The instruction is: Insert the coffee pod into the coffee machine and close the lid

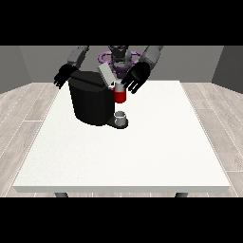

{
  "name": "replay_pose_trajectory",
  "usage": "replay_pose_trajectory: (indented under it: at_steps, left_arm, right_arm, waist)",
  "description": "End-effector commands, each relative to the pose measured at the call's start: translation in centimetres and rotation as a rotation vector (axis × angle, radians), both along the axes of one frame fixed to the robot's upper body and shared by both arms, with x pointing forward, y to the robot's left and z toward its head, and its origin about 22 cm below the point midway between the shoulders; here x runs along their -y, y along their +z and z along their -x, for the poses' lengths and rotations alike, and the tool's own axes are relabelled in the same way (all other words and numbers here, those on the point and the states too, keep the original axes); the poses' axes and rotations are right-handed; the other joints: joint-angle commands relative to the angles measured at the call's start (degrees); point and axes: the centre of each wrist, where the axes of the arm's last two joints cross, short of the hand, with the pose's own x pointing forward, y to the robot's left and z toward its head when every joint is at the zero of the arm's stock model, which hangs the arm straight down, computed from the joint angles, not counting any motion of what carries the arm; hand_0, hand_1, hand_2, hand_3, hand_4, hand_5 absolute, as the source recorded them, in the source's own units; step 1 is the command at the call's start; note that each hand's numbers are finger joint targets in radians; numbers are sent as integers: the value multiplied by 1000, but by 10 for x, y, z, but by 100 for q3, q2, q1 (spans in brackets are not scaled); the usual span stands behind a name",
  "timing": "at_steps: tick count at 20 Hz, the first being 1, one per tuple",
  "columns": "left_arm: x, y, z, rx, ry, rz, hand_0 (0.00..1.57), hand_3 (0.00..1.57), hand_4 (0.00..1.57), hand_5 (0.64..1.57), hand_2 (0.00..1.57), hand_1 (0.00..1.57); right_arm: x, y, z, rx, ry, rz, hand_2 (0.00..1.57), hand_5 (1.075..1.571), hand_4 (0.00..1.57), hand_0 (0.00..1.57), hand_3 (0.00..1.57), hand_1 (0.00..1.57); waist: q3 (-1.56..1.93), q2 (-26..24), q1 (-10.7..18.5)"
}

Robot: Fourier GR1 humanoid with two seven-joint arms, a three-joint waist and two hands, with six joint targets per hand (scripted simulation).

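Note:
A black coffee machine stands on the white table at the back left of centre. Its grey lid is tilted up and open. The machine's red front part sits under the lid, above a small grey cup on the drip base. The hand at the view's right hovers just right of the lid and above the red part, fingers spread and straight. The hand at the view's left hangs behind the machine's left top corner, fingers relaxed. I cannot make out a separate coffee pod.
The robot's torso is behind the machine at the table's far edge. The table's near edge runs across the lower part of the view, with wood floor on both sides.

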Motion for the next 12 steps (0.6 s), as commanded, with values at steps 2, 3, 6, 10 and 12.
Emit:
replay_pose_trajectory:
  at_steps: [2,3,6,10,12]
  left_arm:
    - [12,-10,0,15,-17,-22,1050,962,364,1571,1119,1050]
    - [16,-5,-1,-2,3,-31,1073,967,364,1571,1125,1073]
    - [-13,-8,1,16,8,-13,1018,904,369,1571,1086,1018]
    - [-6,-18,2,-40,-52,-133,0,0,0,1571,0,0]
    - [2,-23,2,-50,-58,-138,0,0,0,1571,0,0]
  right_arm:
    - [-8,-3,-3,18,-25,-12,0,1571,438,0,0,0]
    - [-5,5,-6,-13,-12,-2,0,1571,438,0,0,0]
    - [-10,11,1,-5,7,-12,0,1571,477,0,0,0]
    - [-13,4,4,4,21,-22,0,1571,459,0,0,0]
    - [8,-7,0,12,-33,-8,0,1571,465,0,0,0]
  waist:
    - [-5,28,184]
    - [-5,-59,107]
    - [-7,-4,-37]
    - [-6,-73,-23]
    - [-4,33,189]
